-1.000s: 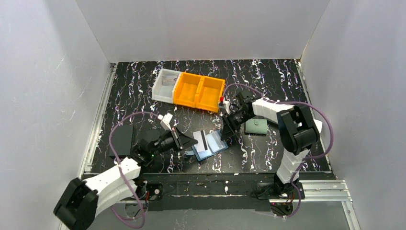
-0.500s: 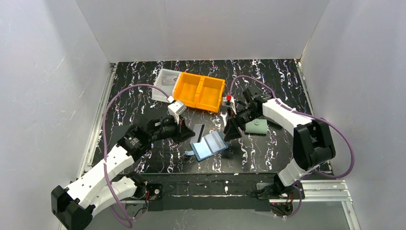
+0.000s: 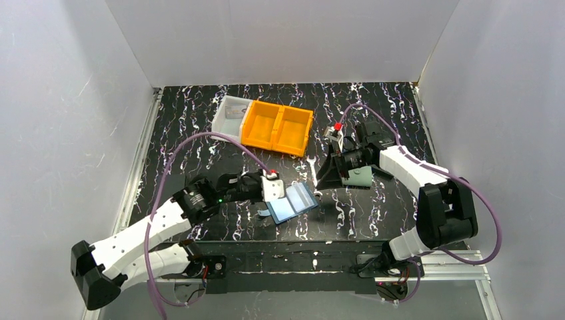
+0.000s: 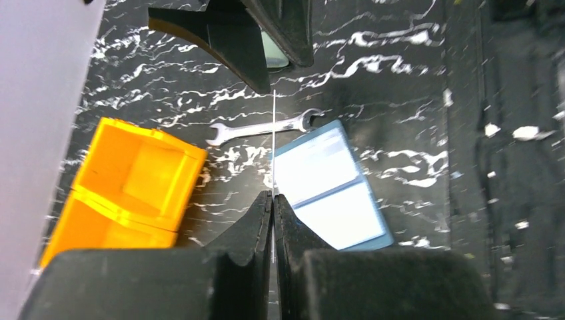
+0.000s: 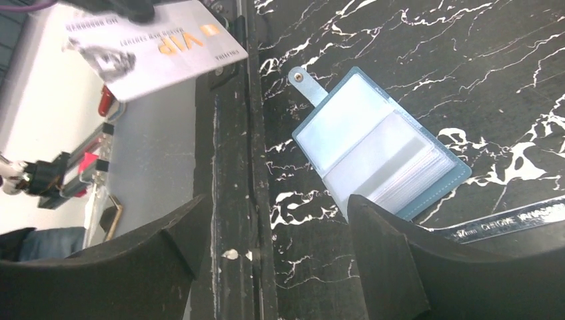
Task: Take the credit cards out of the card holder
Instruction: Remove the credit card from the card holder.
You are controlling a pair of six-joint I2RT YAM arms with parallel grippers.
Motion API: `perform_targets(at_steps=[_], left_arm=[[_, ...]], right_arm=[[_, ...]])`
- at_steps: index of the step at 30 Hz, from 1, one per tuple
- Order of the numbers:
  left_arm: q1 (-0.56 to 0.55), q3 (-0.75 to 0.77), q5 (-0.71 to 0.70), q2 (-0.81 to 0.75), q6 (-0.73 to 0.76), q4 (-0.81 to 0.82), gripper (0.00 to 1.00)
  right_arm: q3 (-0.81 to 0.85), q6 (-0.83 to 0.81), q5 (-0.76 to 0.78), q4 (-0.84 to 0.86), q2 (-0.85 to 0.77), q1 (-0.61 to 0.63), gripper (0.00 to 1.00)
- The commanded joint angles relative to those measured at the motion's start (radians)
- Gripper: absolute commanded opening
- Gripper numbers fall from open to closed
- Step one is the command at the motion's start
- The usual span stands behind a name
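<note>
Left gripper (image 4: 273, 197) was pinching a credit card (image 5: 160, 47) edge-on, right beside the card holder (image 3: 293, 203), which lay open on the table (image 3: 200, 120). Right gripper (image 5: 273, 200) hung spread wide nearby.

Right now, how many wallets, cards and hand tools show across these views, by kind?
Wallets: 2, the open blue card holder and the grey-green wallet.
Cards: 2, one credit card pinched in the shut left claw, and what looks like a second card lying in the white bin.
Wrenches: 1, the wrench.
Total: 5.
</note>
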Motion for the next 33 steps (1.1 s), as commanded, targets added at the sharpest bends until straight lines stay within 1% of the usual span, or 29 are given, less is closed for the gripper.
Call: perform_targets(at_steps=[1, 3, 4, 7, 10, 12, 14, 18, 19, 24, 30, 33], left_arm=[[-0.087, 0.073, -0.138, 0.08, 0.307, -0.011, 0.0], [-0.14, 0.089, -0.231, 0.127, 0.385, -0.009, 0.0], [-0.164, 0.094, -0.281, 0.148, 0.422, -0.003, 0.0], [-0.218, 0.091, -0.391, 0.204, 0.508, 0.029, 0.0], [-0.257, 0.082, -0.487, 0.24, 0.563, 0.067, 0.0], [-0.275, 0.068, -0.534, 0.25, 0.568, 0.114, 0.0], [-0.292, 0.048, -0.565, 0.251, 0.563, 0.186, 0.0], [-0.342, 0.054, -0.634, 0.3, 0.548, 0.218, 0.0], [-0.353, 0.058, -0.655, 0.314, 0.543, 0.222, 0.0], [-0.383, 0.063, -0.696, 0.359, 0.517, 0.247, 0.0], [-0.401, 0.049, -0.727, 0.385, 0.497, 0.298, 0.0], [-0.408, 0.051, -0.761, 0.406, 0.505, 0.313, 0.0]], right_arm=[[-0.073, 0.398, -0.084, 0.382, -0.028, -0.012, 0.85], [-0.09, 0.492, -0.126, 0.456, -0.008, -0.027, 0.86], [-0.091, 0.514, -0.15, 0.465, 0.004, -0.035, 0.87], [-0.081, 0.529, -0.193, 0.45, 0.038, -0.045, 0.89], [-0.079, 0.537, -0.185, 0.442, 0.048, -0.045, 0.93], [-0.087, 0.559, -0.173, 0.454, 0.05, -0.045, 0.97], [-0.107, 0.619, -0.162, 0.505, 0.052, -0.043, 0.98], [-0.165, 0.914, -0.108, 0.773, 0.066, -0.032, 0.98], [-0.171, 0.985, -0.102, 0.804, 0.073, -0.03, 0.98], [-0.156, 1.09, -0.11, 0.817, 0.085, -0.024, 0.98], [-0.161, 1.162, -0.114, 0.84, 0.085, -0.007, 0.98], [-0.157, 1.186, -0.129, 0.842, 0.105, 0.007, 0.96]])
